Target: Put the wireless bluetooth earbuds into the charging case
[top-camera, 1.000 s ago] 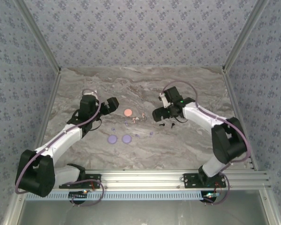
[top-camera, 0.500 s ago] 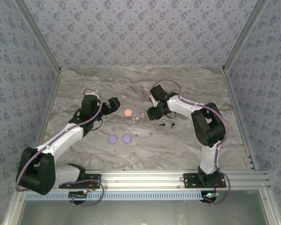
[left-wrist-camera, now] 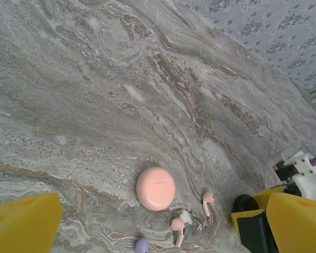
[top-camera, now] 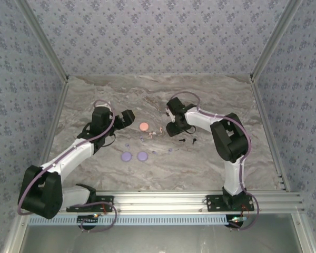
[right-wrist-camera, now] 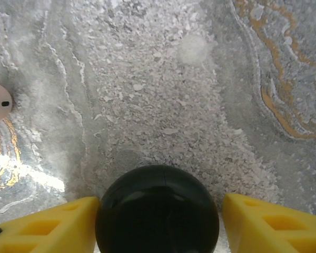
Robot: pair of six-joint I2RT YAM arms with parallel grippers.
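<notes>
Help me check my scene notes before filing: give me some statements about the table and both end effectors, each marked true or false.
1. The pink disc lies on the table, touched by neither end effector. True.
2. The left end effector is shut on a pink earbud. False: its jaws stand wide open with nothing between them; the pink earbuds lie on the table.
3. A black round piece sits between the fingers of the right end effector. True.
4. The lavender discs lie farther from the arm bases than the pink disc. False: they lie nearer the bases.
</notes>
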